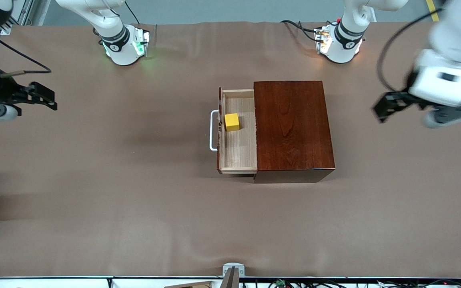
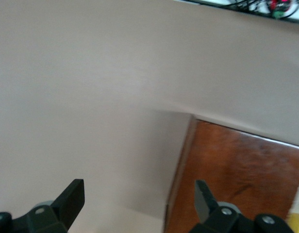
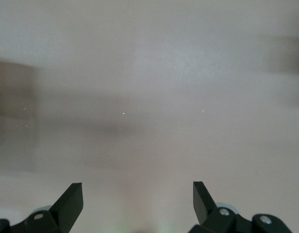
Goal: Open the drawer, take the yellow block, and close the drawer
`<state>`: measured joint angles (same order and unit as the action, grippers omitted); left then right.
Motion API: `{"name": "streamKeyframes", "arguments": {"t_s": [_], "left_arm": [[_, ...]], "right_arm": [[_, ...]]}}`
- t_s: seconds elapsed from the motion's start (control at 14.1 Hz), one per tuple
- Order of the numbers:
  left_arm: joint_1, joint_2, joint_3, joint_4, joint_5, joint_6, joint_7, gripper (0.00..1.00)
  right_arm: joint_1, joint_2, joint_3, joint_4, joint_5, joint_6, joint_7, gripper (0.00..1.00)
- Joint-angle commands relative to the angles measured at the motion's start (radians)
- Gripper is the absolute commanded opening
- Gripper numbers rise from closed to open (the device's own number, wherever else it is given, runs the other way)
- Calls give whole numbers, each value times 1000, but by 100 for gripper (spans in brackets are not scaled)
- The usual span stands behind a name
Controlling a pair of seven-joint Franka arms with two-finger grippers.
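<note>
A brown cloth-covered table (image 1: 94,192) fills the view, with perhaps grey floor above.

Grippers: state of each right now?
Left gripper: open, holding nothing, over bare table at the left arm's end.
Right gripper: open, holding nothing, over bare table at the right arm's end.

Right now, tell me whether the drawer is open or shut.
Open. The drawer is pulled out of the wooden box, its pale inside exposed, with the yellow block inside.

Brown cloth-covered table (image 1: 94,192); dark reddish wooden box (image 1: 290,124) mid-table; two arm bases along robots' edge
</note>
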<state>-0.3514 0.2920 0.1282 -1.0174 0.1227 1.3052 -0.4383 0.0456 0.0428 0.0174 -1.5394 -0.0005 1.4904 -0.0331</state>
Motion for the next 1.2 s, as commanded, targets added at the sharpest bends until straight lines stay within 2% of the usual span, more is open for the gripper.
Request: {"name": "streamKeyframes", "arguments": {"t_s": [0.0, 0.14, 0.42, 0.57, 0.71, 0.78, 0.85, 0.92, 1.13], "left_arm": [[98, -57, -16, -29, -11, -20, 129, 100], [153, -76, -15, -52, -9, -21, 283, 100], [195, -117, -18, -99, -11, -14, 332, 100], [232, -186, -53, -215, -11, 49, 335, 100], [261, -293, -88, -408, -11, 155, 335, 100], [294, -331, -116, -488, -11, 196, 335, 100], [346, -353, -174, -532, -12, 222, 335, 100], [386, -356, -220, -540, -15, 223, 329, 100], [391, -343, -236, -534, -17, 223, 335, 100]], "right_arm": [[45, 12, -1, 2, -6, -22, 131, 100], [59, 23, -2, 1, 36, -24, 194, 100], [53, 52, -2, 5, 71, -15, 274, 100], [54, 64, -2, 5, 77, -13, 274, 100], [57, 84, -2, 7, 120, -9, 318, 100], [57, 97, -2, 7, 131, -9, 341, 100], [62, 100, -2, 5, 132, -9, 349, 100], [68, 110, -2, 5, 139, -5, 364, 100], [114, 129, -2, 5, 165, 8, 508, 100]]}}
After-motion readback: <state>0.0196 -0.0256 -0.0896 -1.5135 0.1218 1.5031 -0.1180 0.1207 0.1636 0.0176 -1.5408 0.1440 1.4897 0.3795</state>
